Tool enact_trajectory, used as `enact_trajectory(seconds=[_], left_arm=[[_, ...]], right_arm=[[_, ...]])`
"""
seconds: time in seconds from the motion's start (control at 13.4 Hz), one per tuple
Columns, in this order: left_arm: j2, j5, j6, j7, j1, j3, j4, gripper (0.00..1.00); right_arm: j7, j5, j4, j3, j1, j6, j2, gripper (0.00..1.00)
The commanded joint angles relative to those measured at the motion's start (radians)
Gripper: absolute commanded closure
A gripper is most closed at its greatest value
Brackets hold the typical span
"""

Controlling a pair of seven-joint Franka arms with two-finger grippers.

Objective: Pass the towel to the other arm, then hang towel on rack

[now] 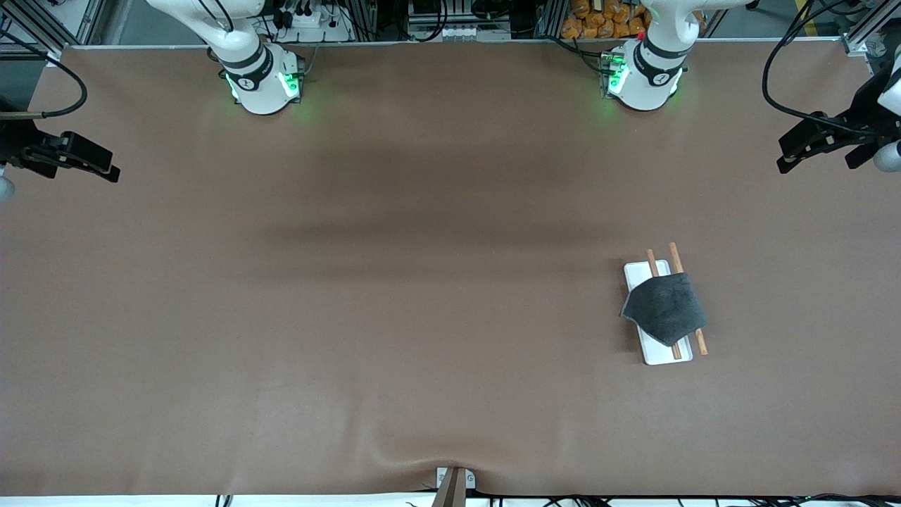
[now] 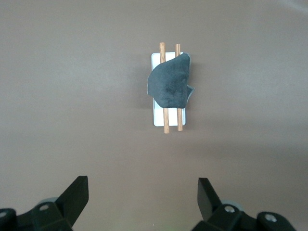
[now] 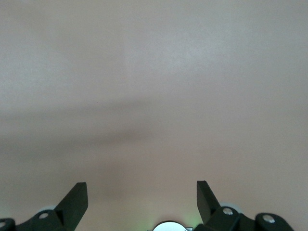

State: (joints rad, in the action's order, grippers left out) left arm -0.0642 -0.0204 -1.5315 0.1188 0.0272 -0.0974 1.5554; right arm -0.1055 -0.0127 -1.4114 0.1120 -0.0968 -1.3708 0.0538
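Because its two black fingers stand wide apart with nothing between them, the left gripper (image 2: 143,202) is carrying nothing; it hangs high over the tabletop (image 1: 422,317) at the left arm's end, and its wrist camera looks down on the rack (image 2: 168,89) from well apart. That height and the spread fingers suit an arm that has let go and pulled clear, though this is only a reading of the pose. In the front view the same gripper (image 1: 799,151) shows at the table's edge, well apart from the rack (image 1: 658,310) and farther from the front camera than it.

The right gripper (image 3: 142,202) is likewise spread and empty, and its wrist view holds only bare brown table, a soft shadow and a rounded white piece at the bottom edge. It hangs over the right arm's end of the table (image 1: 88,162), well apart from the rack, and appears to be waiting.

The towel (image 1: 664,308) lies draped across both wooden rods (image 1: 677,259) of the rack, its dark grey face up, covering their middle while the rod ends poke out on both sides. One corner of the cloth hangs past the rack's white base (image 1: 635,271) toward the right arm's end; whether it touches the table I cannot tell. Draped over two parallel rods, the soft cloth is borne at two lines and should stay put. Judged from this, the hanging looks done.
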Motion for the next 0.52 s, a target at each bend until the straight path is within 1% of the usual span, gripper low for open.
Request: enact_trajectory(seconds=[0.0,0.45], left_arm=[[-0.025,-0.026,0.002,0.013,-0.007,0.001,0.019,0.00],[-0.019,-0.026,0.002,0.015,-0.007,0.004,0.002,0.00]], right_arm=[[-0.007,-0.010,0.000,0.012,-0.021,0.006,-0.012,0.00],[-0.005,-0.004,0.000,0.014,-0.020,0.004,-0.012,0.00]])
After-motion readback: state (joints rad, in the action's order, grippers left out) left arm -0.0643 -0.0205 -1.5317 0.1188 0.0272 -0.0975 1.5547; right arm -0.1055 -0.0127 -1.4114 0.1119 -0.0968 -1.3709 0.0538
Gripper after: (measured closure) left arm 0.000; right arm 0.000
